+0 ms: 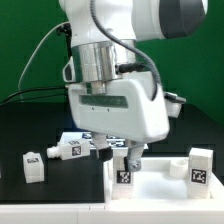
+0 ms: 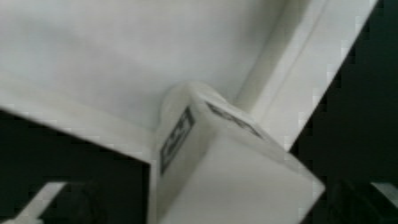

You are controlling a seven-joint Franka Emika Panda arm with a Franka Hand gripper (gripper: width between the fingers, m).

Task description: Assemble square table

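Inspection: end effector (image 1: pixel 128 152) spread over one leg (image 1: pixel 127 171) at the square table slab (image 1: pixel 165 187).

The leg stands upright at the slab's near corner on the exterior view's left, its tag facing the camera; the fingers flank it, and the wrist view shows a gap on either side of the leg (image 2: pixel 222 165), so nothing is pinched; whether it sits in a corner socket cannot be told; the slab lies on the black bench (image 1: pixel 25 135) toward the exterior view's right; a second leg (image 1: pixel 201 166) stands by its right edge; a third leg (image 1: pixel 33 166) and a fourth leg (image 1: pixel 68 151) rest on the bench at the left, well apart from the slab.
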